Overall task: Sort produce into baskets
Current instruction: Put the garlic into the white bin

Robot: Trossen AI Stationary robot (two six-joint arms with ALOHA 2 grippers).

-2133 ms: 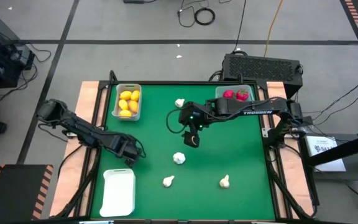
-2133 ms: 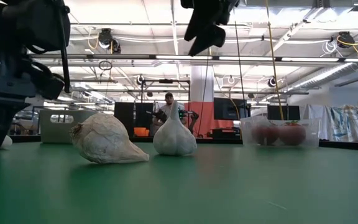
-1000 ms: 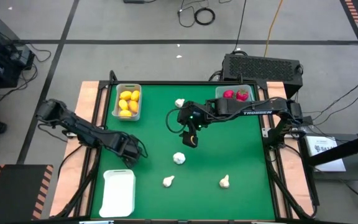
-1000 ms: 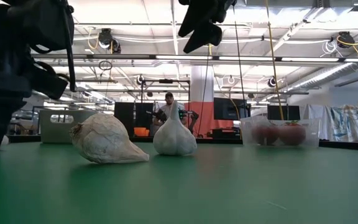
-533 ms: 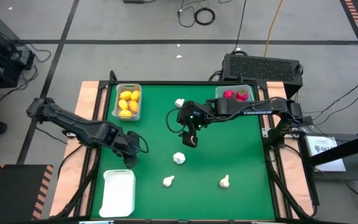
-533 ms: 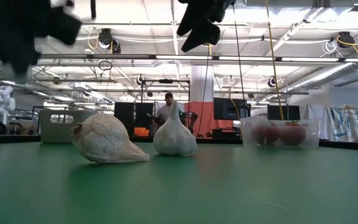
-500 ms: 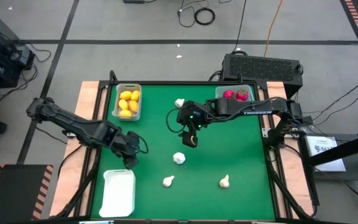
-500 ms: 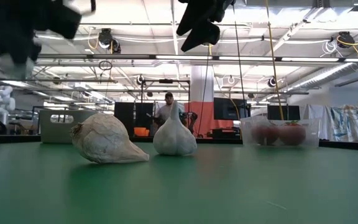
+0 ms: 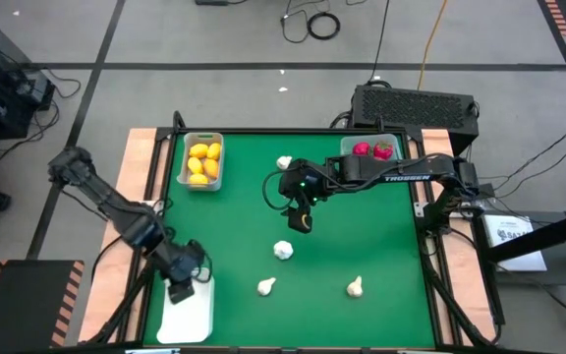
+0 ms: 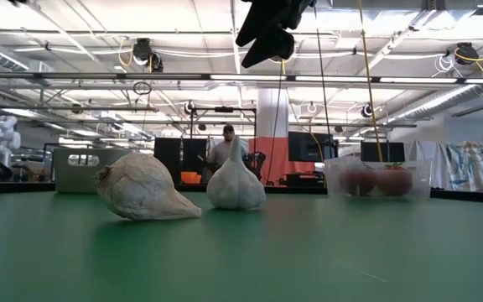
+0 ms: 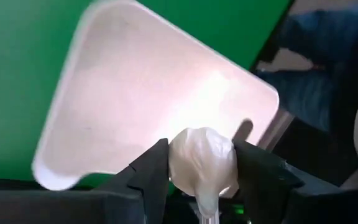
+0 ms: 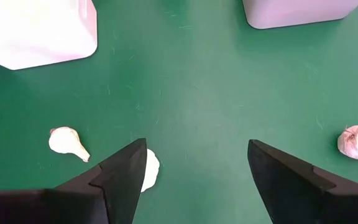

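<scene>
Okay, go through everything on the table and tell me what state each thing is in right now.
Left gripper: shut on a garlic bulb, above the white tray.
Right gripper: jaws open, nothing held, hanging over mid-table.
White tray: nothing in it.
Grey bin: holds yellow fruits.
Clear bin: holds red fruits.
Four loose bulbs: lying on the mat.

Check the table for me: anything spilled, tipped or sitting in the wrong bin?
Nothing stands out. Yellow fruits and red fruits sit in separate bins; the left claw holds a garlic bulb over the white tray.
</scene>
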